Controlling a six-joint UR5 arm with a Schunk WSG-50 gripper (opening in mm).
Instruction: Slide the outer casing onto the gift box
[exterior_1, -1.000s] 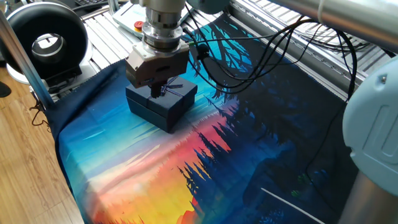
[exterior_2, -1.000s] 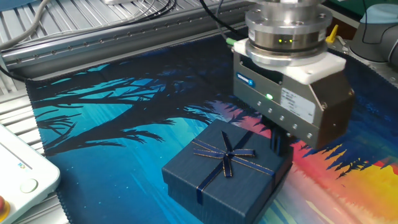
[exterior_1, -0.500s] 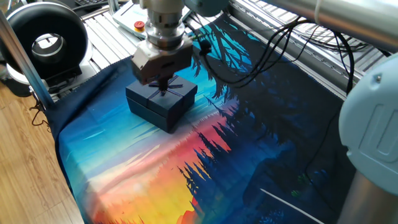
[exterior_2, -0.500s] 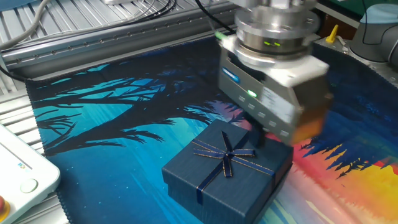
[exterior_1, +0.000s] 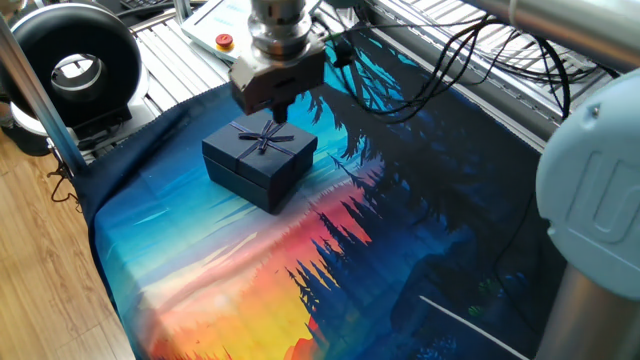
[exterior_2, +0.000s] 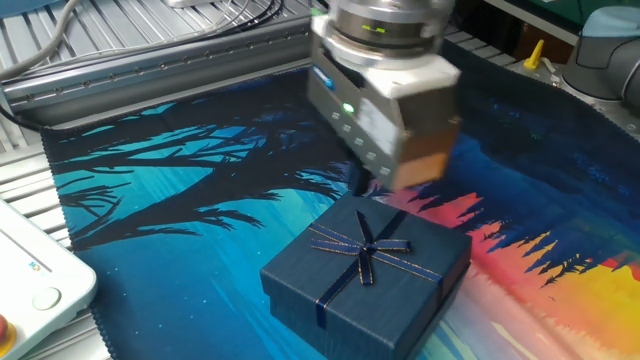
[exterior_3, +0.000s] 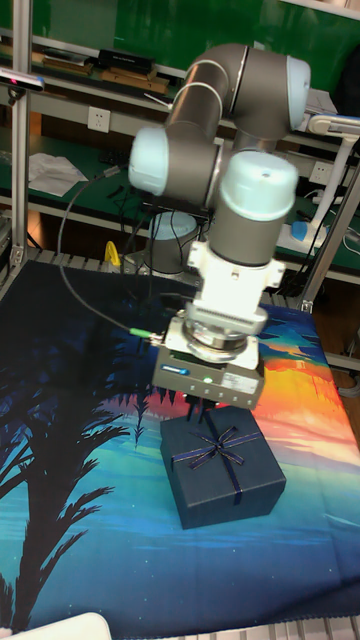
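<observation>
Below end effector (exterior_3: 209, 404): outer casing (exterior_3: 222, 472), fully down, untouched

No readable text, labels or numbers. Gripper (exterior_2: 372, 190) body has a small blue label on its side, too blurred to read, plus green indicator lights. White device (exterior_2: 30, 280) at the edge shows tiny marks, illegible.

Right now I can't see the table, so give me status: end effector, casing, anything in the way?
End effector above casing, holding nothing; open or shut unclear. Casing fully down, tray hidden. Nothing in the way.
</observation>
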